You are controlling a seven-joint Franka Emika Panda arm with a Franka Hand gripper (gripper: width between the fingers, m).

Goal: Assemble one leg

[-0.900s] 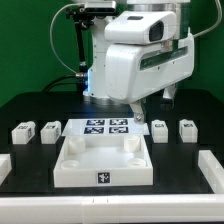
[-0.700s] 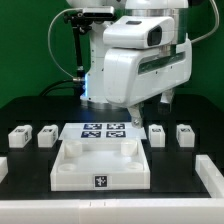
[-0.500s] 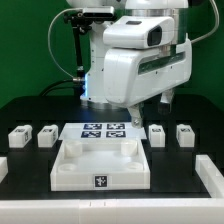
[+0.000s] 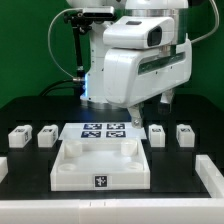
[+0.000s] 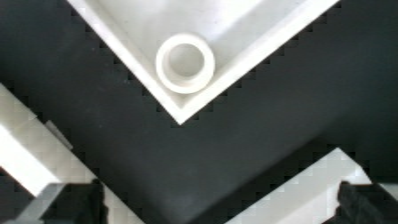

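Four small white legs with marker tags lie on the black table: two at the exterior view's left [image 4: 18, 134] [image 4: 47, 134] and two at its right [image 4: 156, 133] [image 4: 185, 133]. The large white tray-like piece [image 4: 70, 178] sits in front, between them. My gripper [image 4: 138, 112] hangs under the bulky white wrist, above the table by the tray's near right corner, mostly hidden. In the wrist view my gripper [image 5: 214, 205] is open and empty, its dark fingertips [image 5: 63, 205] far apart. A tray corner with a round socket [image 5: 185, 60] lies below it.
The marker board [image 4: 104, 129] lies flat behind the tray. White bars stand at the front left [image 4: 3, 165] and front right [image 4: 212, 175] of the table. The robot base and cables rise at the back.
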